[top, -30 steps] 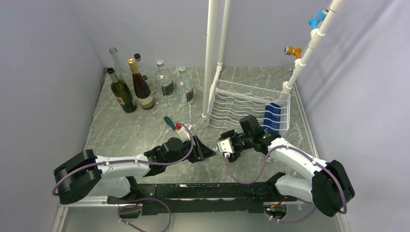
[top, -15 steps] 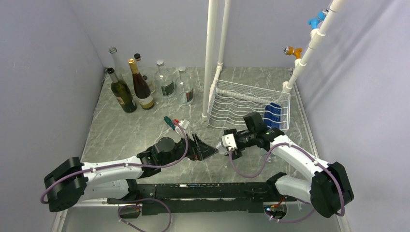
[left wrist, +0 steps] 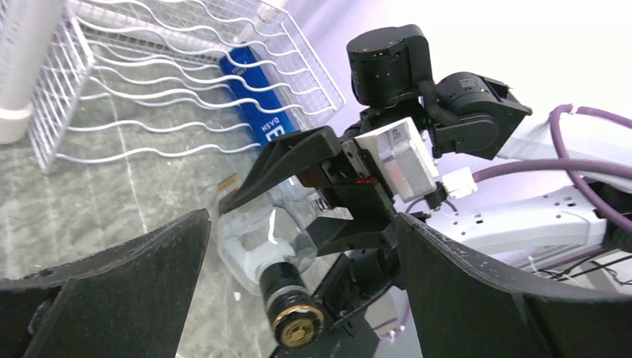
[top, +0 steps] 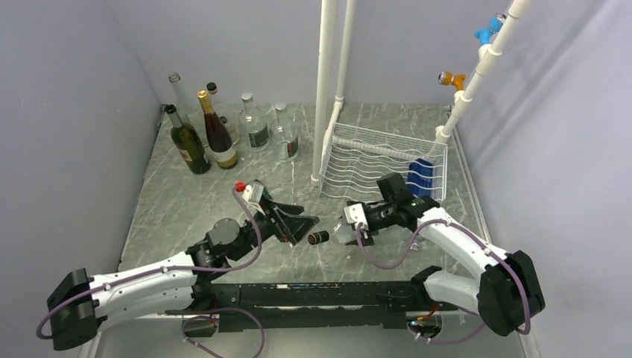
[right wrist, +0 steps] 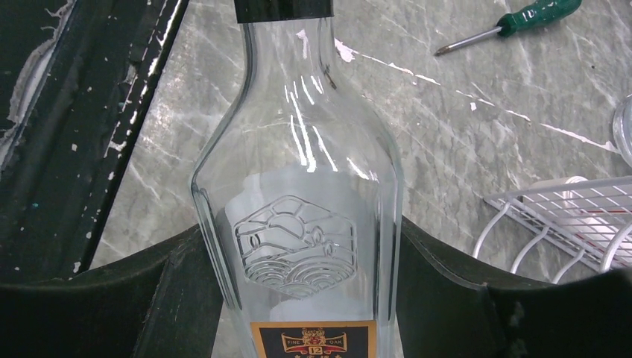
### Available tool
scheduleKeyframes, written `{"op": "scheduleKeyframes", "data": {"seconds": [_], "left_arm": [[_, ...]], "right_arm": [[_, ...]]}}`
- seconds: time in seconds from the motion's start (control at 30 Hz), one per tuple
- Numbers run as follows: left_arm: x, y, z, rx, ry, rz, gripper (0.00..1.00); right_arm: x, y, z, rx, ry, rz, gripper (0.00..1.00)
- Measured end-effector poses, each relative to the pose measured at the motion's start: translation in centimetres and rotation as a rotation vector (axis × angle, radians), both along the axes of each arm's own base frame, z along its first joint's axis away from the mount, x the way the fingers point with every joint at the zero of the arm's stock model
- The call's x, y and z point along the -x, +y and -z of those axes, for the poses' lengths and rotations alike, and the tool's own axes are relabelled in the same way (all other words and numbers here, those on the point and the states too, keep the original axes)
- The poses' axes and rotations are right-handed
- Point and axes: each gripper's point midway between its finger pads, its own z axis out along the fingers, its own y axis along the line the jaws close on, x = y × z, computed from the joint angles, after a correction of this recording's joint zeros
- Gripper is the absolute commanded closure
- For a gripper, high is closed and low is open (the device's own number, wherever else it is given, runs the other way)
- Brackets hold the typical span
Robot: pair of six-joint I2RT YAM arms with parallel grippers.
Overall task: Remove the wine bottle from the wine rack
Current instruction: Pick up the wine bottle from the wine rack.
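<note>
Status: right hand (top: pixel 344 227) clamps the wine bottle (top: pixel 332 234), clear of the wine rack (top: pixel 373 160).
The left hand (top: pixel 301 221) is spread wide, just short of the bottle's cap (not touching); the rack stands beyond the right hand on the worktop (top: pixel 186 205).

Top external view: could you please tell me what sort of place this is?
Probably a robot test cell, not a home: plain walls box in a marble-patterned table, and a white pipe frame stands at the back.
</note>
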Motion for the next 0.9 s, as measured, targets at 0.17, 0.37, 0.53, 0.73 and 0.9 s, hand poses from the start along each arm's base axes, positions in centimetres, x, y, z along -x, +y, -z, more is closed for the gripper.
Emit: {"op": "scheduleKeyframes", "data": {"seconds": [0.17,0.37,0.53,0.73,0.9], "left_arm": [[0.0,1.2,1.2,-0.01,-0.092,-0.028,0.01],[0.4,2.3,2.3,-0.012,-0.219,-0.04,0.0],[1.2,3.2,1.1,0.024,-0.37,-0.039,0.01],[1.7,3.8,-0.1,0.004,-0.52,-0.047,0.0],[2.1,3.6,0.0,-0.057,-0.627,-0.025,0.0]], "right_arm": [[-0.1,0.1,-0.5,-0.011,0.023,0.014,1.0],[-0.1,0.1,-1.0,-0.036,0.057,0.028,1.0],[-0.2,0.1,-1.4,-0.047,0.075,0.04,1.0],[-0.1,0.1,-1.5,-0.058,0.096,0.046,1.0],[-0.1,0.0,-1.7,-0.064,0.108,0.054,1.0]]}}
